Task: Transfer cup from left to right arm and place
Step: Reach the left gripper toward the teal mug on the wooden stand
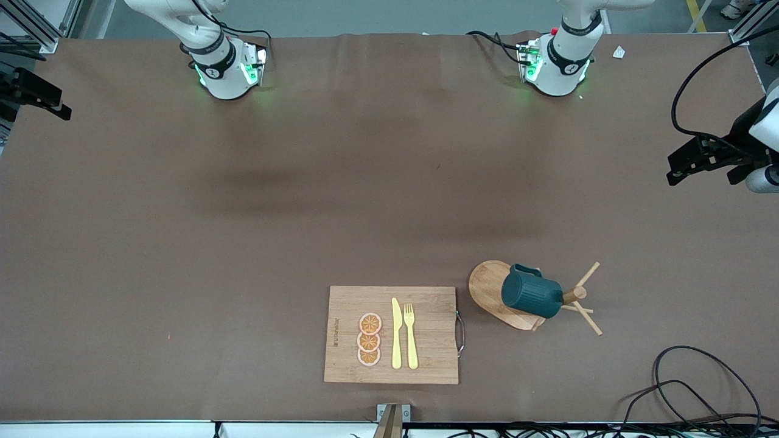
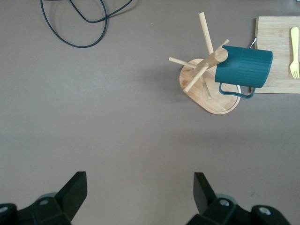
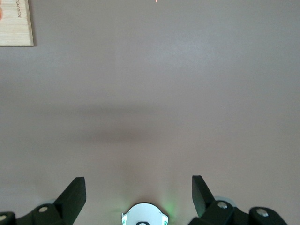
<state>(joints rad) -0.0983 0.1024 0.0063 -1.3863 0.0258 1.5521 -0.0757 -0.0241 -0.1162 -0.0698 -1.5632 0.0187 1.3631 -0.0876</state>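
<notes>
Rectangular wooden cutting board nearest | ribbed teal cup hung on wooden peg stand | left gripper, right gripper both agape, empty, high over table.

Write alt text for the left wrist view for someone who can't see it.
A dark teal ribbed cup hangs on a peg of a wooden peg stand on the brown table. The left gripper hovers open and empty above bare table. A wooden cutting board with a yellow fork lies beside the stand, and a black cable loops nearby.
</notes>
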